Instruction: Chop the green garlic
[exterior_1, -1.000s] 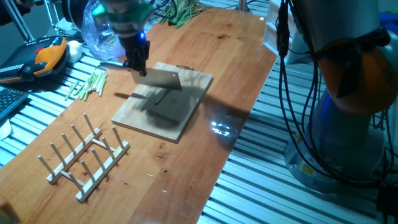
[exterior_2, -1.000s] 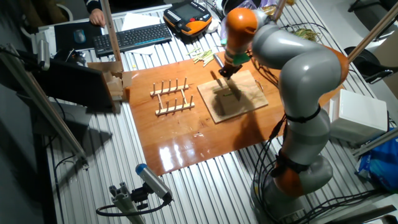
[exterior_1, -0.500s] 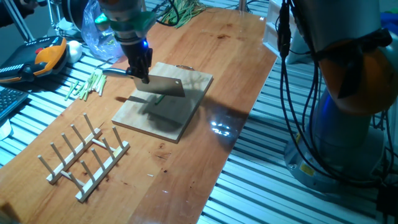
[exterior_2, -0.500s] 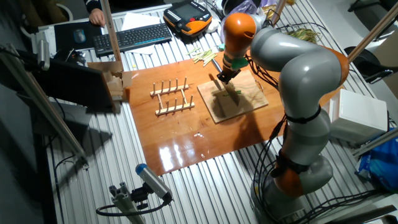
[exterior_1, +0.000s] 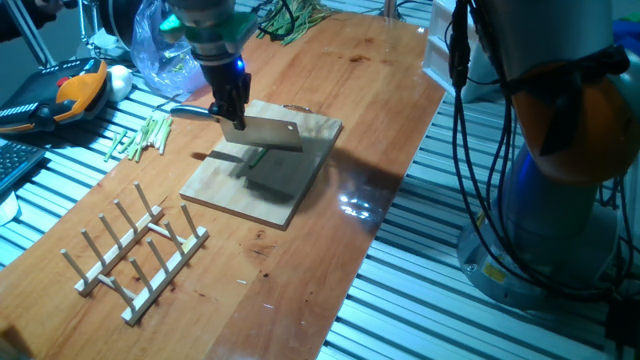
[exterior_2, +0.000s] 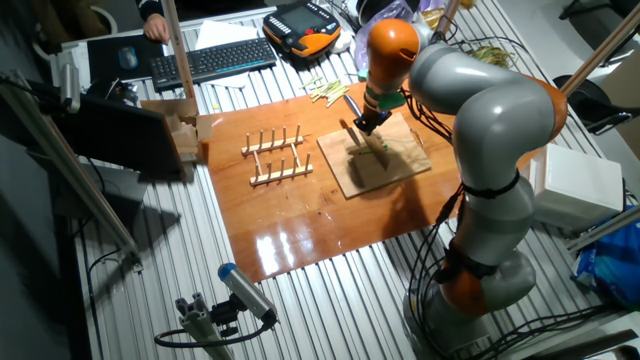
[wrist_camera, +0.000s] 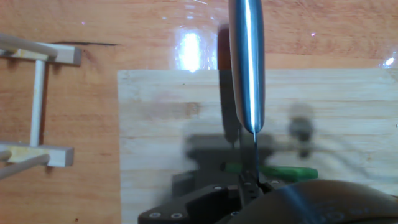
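Observation:
My gripper (exterior_1: 232, 102) is shut on the blade of a cleaver-like knife (exterior_1: 272, 132), next to the handle, and holds it over the wooden cutting board (exterior_1: 300, 195). The blade hangs just above the board, edge down. The green garlic (exterior_1: 255, 158), a thin bright-green stalk, lies on the board under the blade and is partly hidden by it. In the hand view the handle runs up the middle and the stalk (wrist_camera: 283, 170) lies crosswise beneath the blade, close to my gripper (wrist_camera: 249, 186). The other fixed view shows my gripper (exterior_2: 368, 118) above the stalk (exterior_2: 381, 151).
A wooden peg rack (exterior_1: 135, 250) stands left of the board. Pale stalk sticks (exterior_1: 145, 135) lie beside the board. A plastic bag (exterior_1: 160, 50), leafy greens (exterior_1: 290, 15) and a teach pendant (exterior_1: 70, 92) sit at the back. The table edge runs along the right (exterior_1: 400, 180).
The gripper with the knife has shifted slightly right along the board, dipping toward it and then rising a little. The stalk has stayed in place.

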